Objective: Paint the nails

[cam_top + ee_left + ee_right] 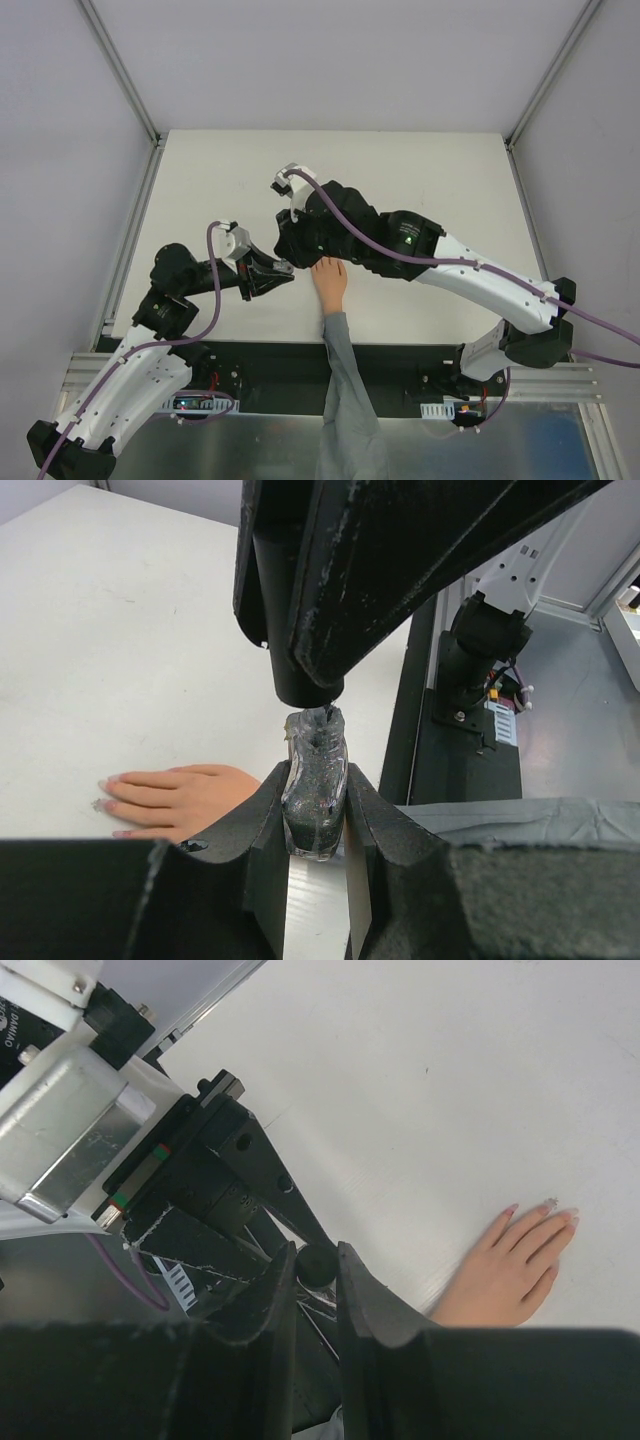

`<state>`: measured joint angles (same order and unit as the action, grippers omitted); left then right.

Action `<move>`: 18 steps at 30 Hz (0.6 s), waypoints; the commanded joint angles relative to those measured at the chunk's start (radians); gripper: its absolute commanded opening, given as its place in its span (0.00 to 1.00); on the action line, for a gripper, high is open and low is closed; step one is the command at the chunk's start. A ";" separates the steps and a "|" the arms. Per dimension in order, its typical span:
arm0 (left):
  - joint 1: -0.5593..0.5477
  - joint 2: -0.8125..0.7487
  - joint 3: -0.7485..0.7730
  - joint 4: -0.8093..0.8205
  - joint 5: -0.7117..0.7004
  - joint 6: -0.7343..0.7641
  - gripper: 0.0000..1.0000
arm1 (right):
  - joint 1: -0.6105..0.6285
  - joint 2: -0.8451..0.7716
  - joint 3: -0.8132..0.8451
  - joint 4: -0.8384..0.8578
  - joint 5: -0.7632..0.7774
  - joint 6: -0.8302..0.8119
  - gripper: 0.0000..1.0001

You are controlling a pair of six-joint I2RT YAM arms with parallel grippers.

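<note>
We note left gripper [315, 780] clamped on small dark bottle [314, 815], just beside mannequin hand [330, 283]. Right gripper [314, 1252] pinches black cap [305, 675] right over bottle's neck; we cannot tell if touching. Hand lies flat on white table [420, 180]. Nails [549, 1203] at fingertips, apart from both grippers.

Our left hand [317, 780] clamps the bottle [314, 815] just left of the mannequin hand [330, 283]; our right hand [316, 1252] pinches the cap [318, 1268] above it.
</note>
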<state>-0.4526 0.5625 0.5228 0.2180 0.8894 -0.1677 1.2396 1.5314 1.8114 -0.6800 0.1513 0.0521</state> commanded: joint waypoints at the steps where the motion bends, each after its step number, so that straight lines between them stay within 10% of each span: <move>1: -0.009 -0.019 0.006 0.080 0.016 0.008 0.00 | 0.008 -0.033 -0.037 0.014 0.005 0.025 0.00; 18: -0.009 -0.024 0.005 0.081 0.014 0.008 0.00 | 0.012 -0.059 -0.083 0.039 0.004 0.038 0.00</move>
<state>-0.4526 0.5495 0.5110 0.2234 0.8890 -0.1677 1.2461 1.4990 1.7252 -0.6525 0.1680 0.0830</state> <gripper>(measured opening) 0.214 0.198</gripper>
